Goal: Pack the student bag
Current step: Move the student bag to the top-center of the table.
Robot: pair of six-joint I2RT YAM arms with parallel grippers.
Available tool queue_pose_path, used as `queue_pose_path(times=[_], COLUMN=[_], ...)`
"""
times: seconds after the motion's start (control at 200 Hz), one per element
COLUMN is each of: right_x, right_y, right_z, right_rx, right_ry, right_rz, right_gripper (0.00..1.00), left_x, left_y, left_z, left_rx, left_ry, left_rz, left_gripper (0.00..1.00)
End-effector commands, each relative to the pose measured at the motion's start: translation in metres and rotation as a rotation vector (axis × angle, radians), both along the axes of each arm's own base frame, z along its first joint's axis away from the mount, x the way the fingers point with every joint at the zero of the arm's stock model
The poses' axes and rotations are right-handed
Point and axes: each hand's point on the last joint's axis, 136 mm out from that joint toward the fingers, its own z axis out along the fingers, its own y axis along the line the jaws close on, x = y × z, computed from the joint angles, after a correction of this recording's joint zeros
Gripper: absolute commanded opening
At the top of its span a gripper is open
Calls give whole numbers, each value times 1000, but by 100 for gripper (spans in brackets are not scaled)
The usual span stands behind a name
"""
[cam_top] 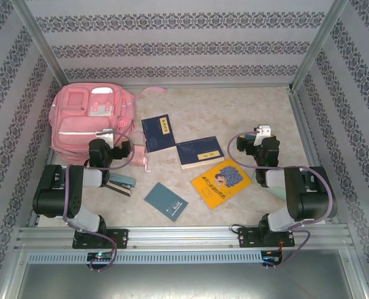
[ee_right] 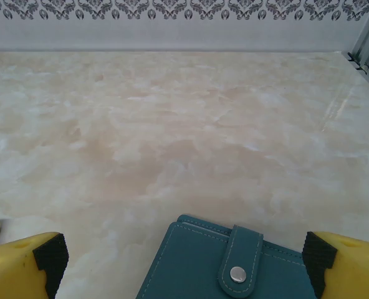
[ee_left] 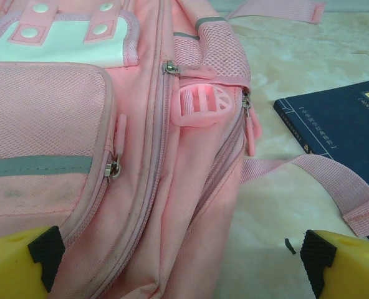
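The left hand [ee_left: 179,261] was released, its yellow fingers [ee_left: 13,265] with black pads spread wide and gripping nothing, poised over the near right side of the student bag [cam_top: 88,115]. From the left wrist view, the space between the fingers took in the bag's pink fabric, a closed zipper line running up its side, and a pink plastic buckle [ee_left: 200,103] higher up. A pink strap [ee_left: 334,180] trailed off the bag onto the table [cam_top: 253,106] toward a dark blue book [cam_top: 159,132]. The bag itself lay front-up in the far left corner of the table, pockets and white trim patches facing the ceiling. The right hand [ee_right: 181,258] was likewise released, fingers wide apart and holding nothing, hanging above a teal wallet [ee_right: 228,265] with a snap tab that lay flat on the table between them; whether the fingers touched it could not be told. Across the middle of the table lay a second dark blue book [cam_top: 199,151] just beside the first, a yellow book [cam_top: 221,181] nearer the right arm, and a teal notebook [cam_top: 166,201] near the front edge. A small teal-topped stack [cam_top: 122,182] sat partly under the left arm.
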Motion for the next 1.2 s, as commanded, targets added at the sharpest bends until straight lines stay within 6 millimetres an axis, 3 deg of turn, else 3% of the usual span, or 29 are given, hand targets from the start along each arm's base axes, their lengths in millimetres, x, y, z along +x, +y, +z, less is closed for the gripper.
queue_pose_path(times=[0.0,1.194], right_x=[5,4], right_y=[-1,-2], right_z=[8,9], right_rx=[1,5], right_ry=[-23,-25], right_rz=[-11,-15], right_gripper=[98,98], left_x=[6,8], left_y=[-2,1], left_z=[6,10], left_rx=[21,18], left_ry=[-17,6], left_rz=[-7,9], left_gripper=[100,100])
